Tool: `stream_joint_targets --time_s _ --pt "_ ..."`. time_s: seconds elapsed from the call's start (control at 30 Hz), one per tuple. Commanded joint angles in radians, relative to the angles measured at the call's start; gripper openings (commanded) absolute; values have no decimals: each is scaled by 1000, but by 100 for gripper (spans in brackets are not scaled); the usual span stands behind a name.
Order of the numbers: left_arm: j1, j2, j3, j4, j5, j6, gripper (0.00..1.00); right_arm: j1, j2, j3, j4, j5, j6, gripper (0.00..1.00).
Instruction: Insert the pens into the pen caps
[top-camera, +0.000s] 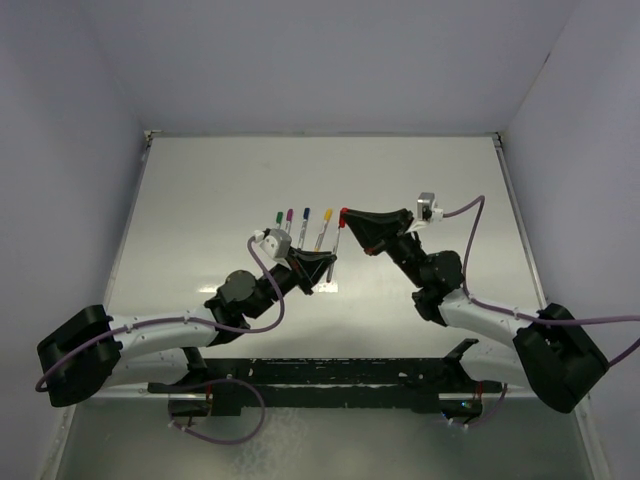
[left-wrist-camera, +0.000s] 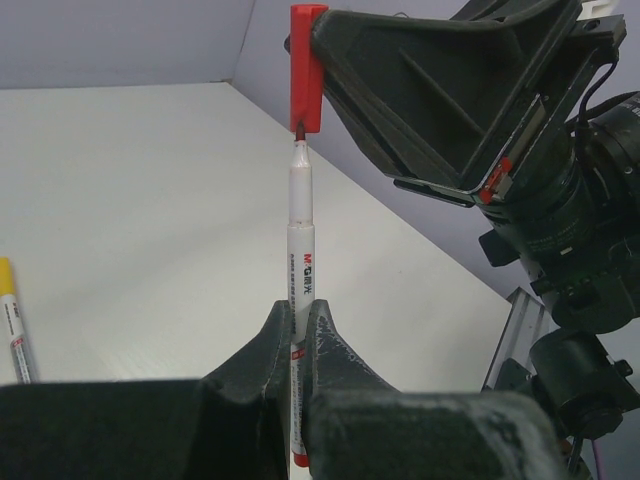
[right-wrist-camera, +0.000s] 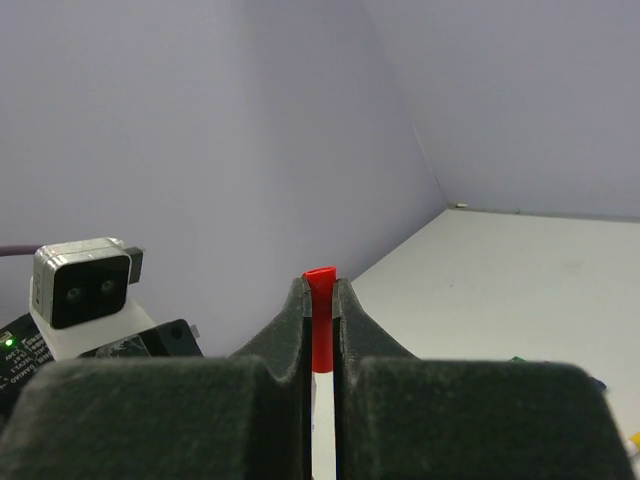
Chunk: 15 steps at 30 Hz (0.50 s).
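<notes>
1. table (top-camera: 200, 190): pale flat surface beneath the red pen (left-wrist-camera: 301, 230). No tray, cup or other container seen on it.

2. left arm (top-camera: 170, 335): reaching in from the near-left of the red pen. right arm (top-camera: 480, 315): reaching in from its near-right.

3. right gripper (right-wrist-camera: 320, 292): at the nib end of the red pen, jaws pinched tight on the red cap (left-wrist-camera: 308, 68), cap mouth turned toward the nib.

4. left gripper (left-wrist-camera: 300, 322): on the lower barrel of the red pen, fingers clamped firmly around it. Pen held off the table, by the look of it, pointing up, crosswise to the fingers.

5. row of four pens (top-camera: 304, 228): lying on the table just left of the red pen, side by side. Coloured ends green, purple, blue, yellow, from farthest to nearest. Capped or bare not settled at this size. No loose caps spotted nearby, so probably capped already.

6. red pen: white barrel with printed band, dark nib just at the mouth of the red cap, roughly in line with it, not yet pushed home.

7. red cap: short and stubby, directly beyond the nib of the red pen.

Progress, as judged: apparently the last of five pairings, aligned but unseated. Left to do: a straight push along the pen's axis until fully seated, then setting down beside the row.
</notes>
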Motion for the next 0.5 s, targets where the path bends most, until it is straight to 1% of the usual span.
stream_joint_targets --time_s 0.0,0.47 --pt "-1 -3 11 65 -2 -1 0 8 -2 30 105 -22 15 0" --pt "0 2 9 68 -4 1 0 9 4 33 105 -20 28 0"
